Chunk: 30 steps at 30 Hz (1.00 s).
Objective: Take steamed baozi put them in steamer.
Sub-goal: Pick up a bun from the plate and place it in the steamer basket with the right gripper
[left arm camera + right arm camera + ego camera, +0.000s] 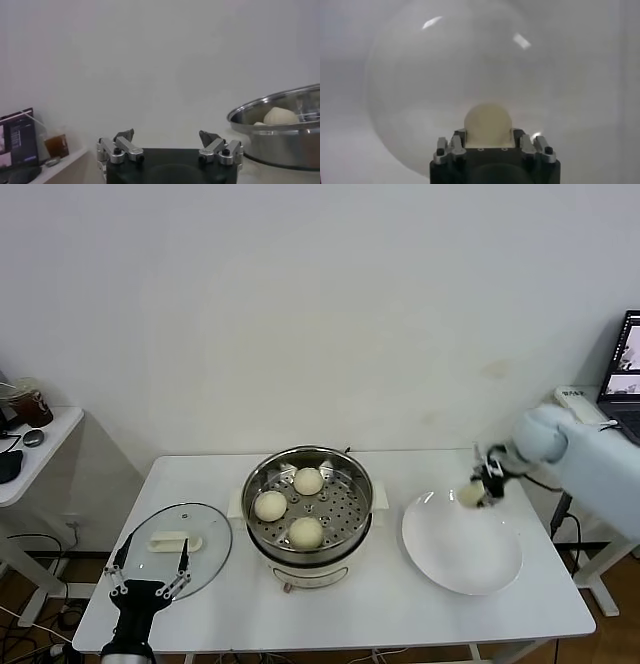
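Cream-white baozi [487, 122] clamped in right gripper [480, 489] over white plate [462, 559]; three in steamer [308, 502]; left gripper [150, 576] parked, fingers apart.

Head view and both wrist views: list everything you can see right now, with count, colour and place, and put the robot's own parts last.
Table: one, white, under everything.
Steamer: one, shiny steel on a white base, table centre.
Baozi in steamer: three, cream-white, on the perforated tray.
Baozi in gripper: one, cream-white, over the plate's far edge.
Plate: one, white, on the robot's right of the steamer.
Glass lid: one, clear with white handle, on the robot's left of the steamer.
Side desk: one, white, far left, with a cup.
Laptops: two, one far right, one on the far-left side desk.
Left gripper: open, by the table's near left edge.
Right gripper: shut on the fourth baozi.
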Available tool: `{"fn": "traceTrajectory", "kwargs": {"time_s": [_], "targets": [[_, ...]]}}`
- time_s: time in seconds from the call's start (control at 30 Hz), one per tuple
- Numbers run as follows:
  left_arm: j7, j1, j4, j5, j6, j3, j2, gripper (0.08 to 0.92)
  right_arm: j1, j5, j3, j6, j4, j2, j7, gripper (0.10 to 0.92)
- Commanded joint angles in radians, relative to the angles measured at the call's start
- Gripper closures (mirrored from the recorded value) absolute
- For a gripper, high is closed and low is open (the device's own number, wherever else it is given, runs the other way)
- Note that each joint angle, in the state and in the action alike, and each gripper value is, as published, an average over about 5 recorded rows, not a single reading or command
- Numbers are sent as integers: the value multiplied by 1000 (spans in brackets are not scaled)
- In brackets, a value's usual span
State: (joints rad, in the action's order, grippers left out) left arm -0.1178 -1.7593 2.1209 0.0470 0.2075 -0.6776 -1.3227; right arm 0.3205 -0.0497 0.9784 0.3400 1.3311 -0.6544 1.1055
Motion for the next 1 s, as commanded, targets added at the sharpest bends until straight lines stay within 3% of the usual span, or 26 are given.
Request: {"fn": "traceTrajectory", "kwargs": {"time_s": [0.03,0.2,0.43,1.0], "targets": [[1,17,1,1,0,11,4,177,543,-435,410,223,278,-188,-90,483],[1,20,0,3,0,11,5,177,517,-552,429,328,306,-346,-166,485],[1,19,0,2,1,-3,1,177,393,-556,410,382,212,-492,-213,511],[1,12,1,1,1,-19,-12,177,194,-378,382,372,35,-523,-210,555]]}}
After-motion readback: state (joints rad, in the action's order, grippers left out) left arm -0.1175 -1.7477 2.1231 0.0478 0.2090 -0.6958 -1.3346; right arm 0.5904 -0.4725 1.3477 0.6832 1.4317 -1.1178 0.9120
